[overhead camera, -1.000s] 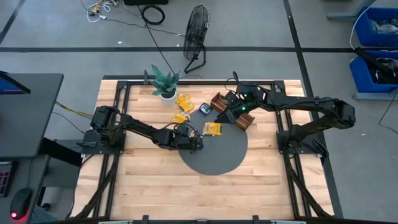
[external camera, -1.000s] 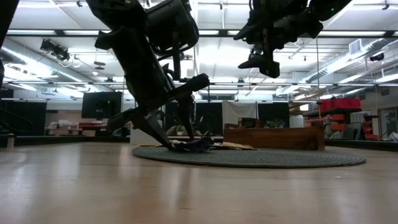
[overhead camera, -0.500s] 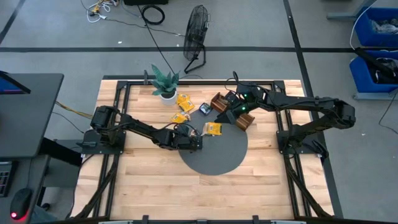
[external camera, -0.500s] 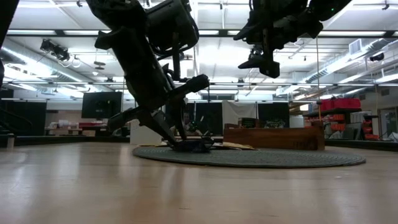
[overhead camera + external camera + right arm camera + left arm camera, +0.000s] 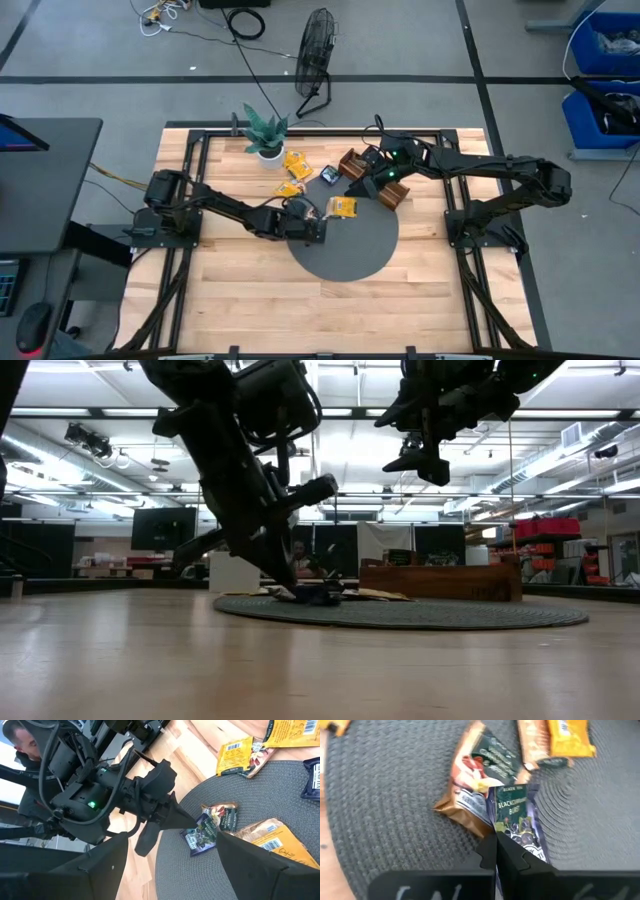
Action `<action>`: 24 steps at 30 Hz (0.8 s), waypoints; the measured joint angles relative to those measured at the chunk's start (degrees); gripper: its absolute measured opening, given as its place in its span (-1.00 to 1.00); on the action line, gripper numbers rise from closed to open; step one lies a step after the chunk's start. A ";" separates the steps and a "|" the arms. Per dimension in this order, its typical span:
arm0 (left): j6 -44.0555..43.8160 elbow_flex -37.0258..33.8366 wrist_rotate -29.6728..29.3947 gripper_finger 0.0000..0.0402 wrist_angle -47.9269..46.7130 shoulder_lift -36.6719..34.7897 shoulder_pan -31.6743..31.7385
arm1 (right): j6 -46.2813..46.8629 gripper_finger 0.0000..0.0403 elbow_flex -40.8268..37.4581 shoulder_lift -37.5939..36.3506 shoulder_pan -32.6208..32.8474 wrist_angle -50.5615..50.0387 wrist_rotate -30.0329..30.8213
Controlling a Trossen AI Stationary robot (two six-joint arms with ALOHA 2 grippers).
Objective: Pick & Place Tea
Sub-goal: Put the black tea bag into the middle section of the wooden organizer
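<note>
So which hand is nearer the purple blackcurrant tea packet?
Left. The left hand is shut on the purple blackcurrant tea packet; the right hand hovers apart, over the brown wooden tray.

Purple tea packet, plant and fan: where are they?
Purple tea packet (image 5: 517, 817): left wrist view, its printed front.
Plant (image 5: 266, 130): high view, its leaves.
Fan (image 5: 316, 50): high view, its round cage.

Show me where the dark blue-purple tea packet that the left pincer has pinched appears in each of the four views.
High view: hidden under the left pincer, at the grey round mat's left edge.
Low view: dark blue-purple tea packet lying low on the mat, at the pincer's tip.
Left wrist view: packet at picture centre, its near end between the shut fingers.
Right wrist view: packet at the left pincer's tip.
Shared landmark: the grey round mat.
</note>
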 joint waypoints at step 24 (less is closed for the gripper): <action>41.51 0.44 -2.93 -1.00 1.16 -12.62 -0.56 | -14.95 0.53 0.02 0.00 0.02 0.11 4.29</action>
